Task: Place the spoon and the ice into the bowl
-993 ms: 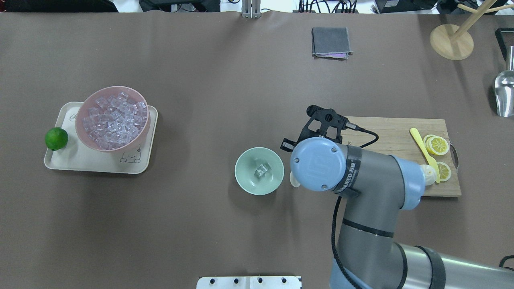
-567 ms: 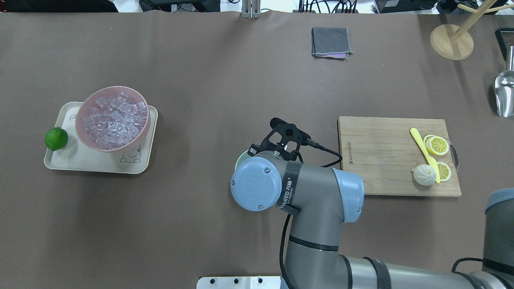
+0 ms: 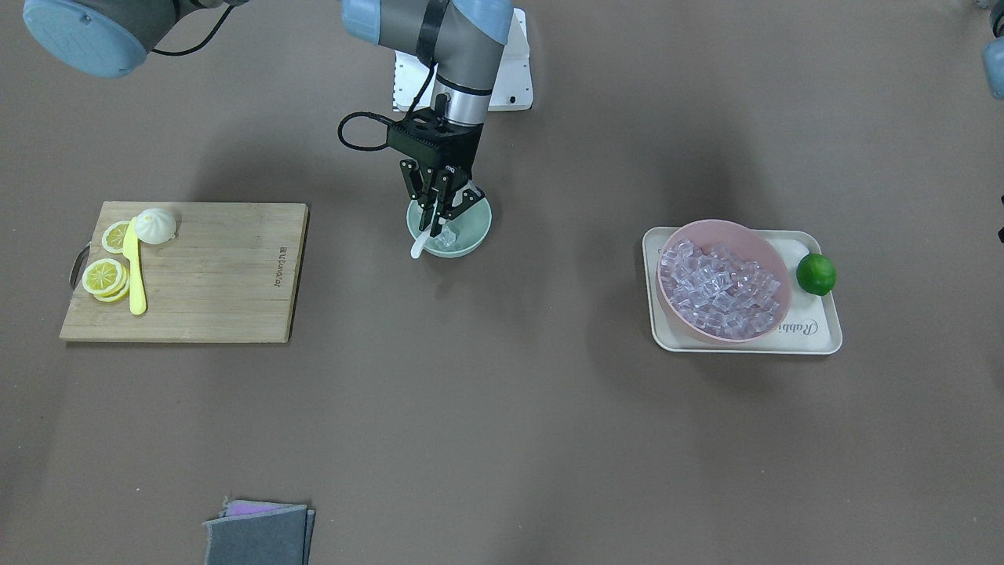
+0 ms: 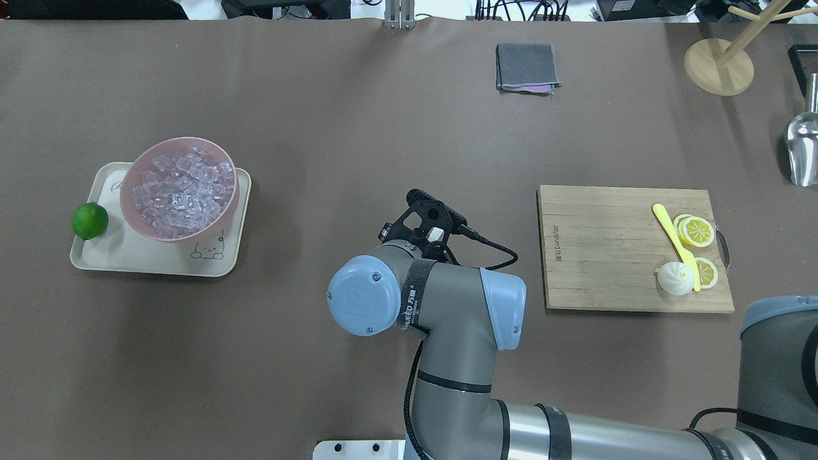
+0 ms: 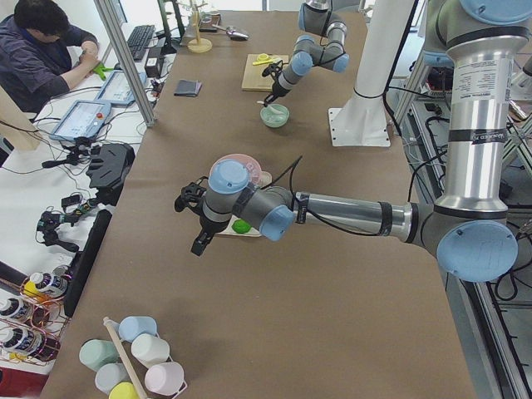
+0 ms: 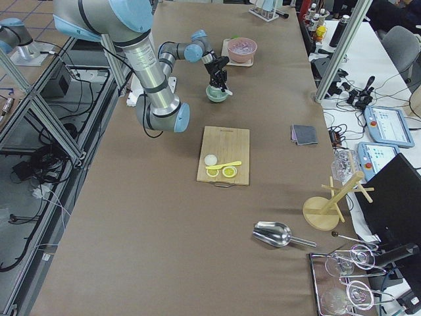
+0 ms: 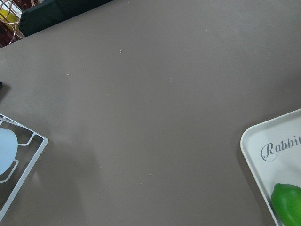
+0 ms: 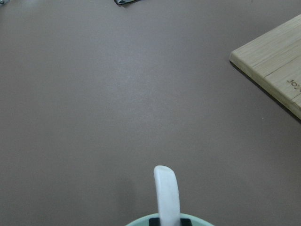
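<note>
fingers (image 3: 427, 210) pinch spoon (image 3: 419, 248); R gripper (image 3: 436, 226) pts down over bowl (image 3: 479, 228); L gripper (image 5: 199, 237): can't tell

spoon (image 3: 419, 248) glossy | bowl (image 3: 475, 235) smooth | cutting board (image 3: 220, 275) wood | scoop (image 4: 804, 150) metal | table (image 3: 502, 431) matt

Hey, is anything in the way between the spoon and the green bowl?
Nothing visible is. The right gripper holds the spoon directly over the bowl, its handle poking out past the rim. Only an ice cube lies inside.
</note>
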You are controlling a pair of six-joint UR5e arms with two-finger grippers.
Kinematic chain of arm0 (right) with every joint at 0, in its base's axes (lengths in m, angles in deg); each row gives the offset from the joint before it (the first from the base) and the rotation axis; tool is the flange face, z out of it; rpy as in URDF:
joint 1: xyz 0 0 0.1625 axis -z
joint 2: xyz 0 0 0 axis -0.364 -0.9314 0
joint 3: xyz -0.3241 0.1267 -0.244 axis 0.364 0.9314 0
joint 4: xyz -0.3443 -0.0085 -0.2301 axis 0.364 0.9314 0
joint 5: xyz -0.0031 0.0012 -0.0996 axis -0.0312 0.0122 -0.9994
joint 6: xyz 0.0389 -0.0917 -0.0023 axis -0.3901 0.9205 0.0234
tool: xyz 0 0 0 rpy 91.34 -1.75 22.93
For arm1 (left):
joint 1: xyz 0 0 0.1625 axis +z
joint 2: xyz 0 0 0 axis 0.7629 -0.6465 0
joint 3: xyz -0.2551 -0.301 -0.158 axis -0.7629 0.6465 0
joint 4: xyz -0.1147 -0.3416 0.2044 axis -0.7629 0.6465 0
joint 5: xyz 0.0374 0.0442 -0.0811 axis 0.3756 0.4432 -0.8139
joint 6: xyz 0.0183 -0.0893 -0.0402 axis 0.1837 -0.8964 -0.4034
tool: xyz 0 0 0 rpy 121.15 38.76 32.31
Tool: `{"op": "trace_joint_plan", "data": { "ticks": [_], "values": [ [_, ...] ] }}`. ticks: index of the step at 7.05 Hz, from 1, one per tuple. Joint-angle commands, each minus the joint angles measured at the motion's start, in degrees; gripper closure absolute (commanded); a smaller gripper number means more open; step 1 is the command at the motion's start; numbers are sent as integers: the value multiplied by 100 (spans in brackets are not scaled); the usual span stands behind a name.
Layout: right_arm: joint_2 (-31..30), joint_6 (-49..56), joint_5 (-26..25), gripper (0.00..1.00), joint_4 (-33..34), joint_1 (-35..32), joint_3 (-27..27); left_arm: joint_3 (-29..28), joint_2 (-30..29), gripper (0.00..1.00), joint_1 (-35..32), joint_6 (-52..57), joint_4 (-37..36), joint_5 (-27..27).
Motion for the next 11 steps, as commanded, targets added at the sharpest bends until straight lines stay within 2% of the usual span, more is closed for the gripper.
{"op": "trace_joint_plan", "data": {
  "ticks": [1, 2, 4, 5, 6, 7, 8, 9, 10, 11],
  "values": [
    [-2, 58, -131, 12, 15, 16, 34, -8, 4, 2, 2, 0, 9, 0],
    [-19, 154, -358, 0, 76, 7, -18, -8, 4, 2, -7, 0, 9, 0],
    [-72, 933, -326, 0, 95, -255, -473, 1, 31, 2, 2, -9, 9, 0],
    [-316, 1712, -29, 0, 42, -552, -893, 27, -4, 2, 2, 0, -52, 0],
    [-527, 2485, 539, 0, 16, -1051, -1167, 70, 13, 2, -7, 9, -79, -165],
    [-729, 3320, 1154, 0, 7, -1535, -1327, 53, 4, 2, -85, 44, -227, -611],
    [-1036, 4233, 1717, 0, -2, -1975, -1563, 280, 4, 2, -269, 175, -681, -833],
    [-1430, 4886, 2045, 0, -280, -2371, -1861, 586, 4, 2, -523, 881, -1530, -843],
    [-1904, 5789, 2944, 0, -727, -2940, -1899, 816, -57, 2, -856, 1854, -2695, -791],
    [-2292, 6703, 3640, 0, -862, -3503, -1952, 818, -66, 2, -1164, 2568, -3212, -773]
  ]
}}
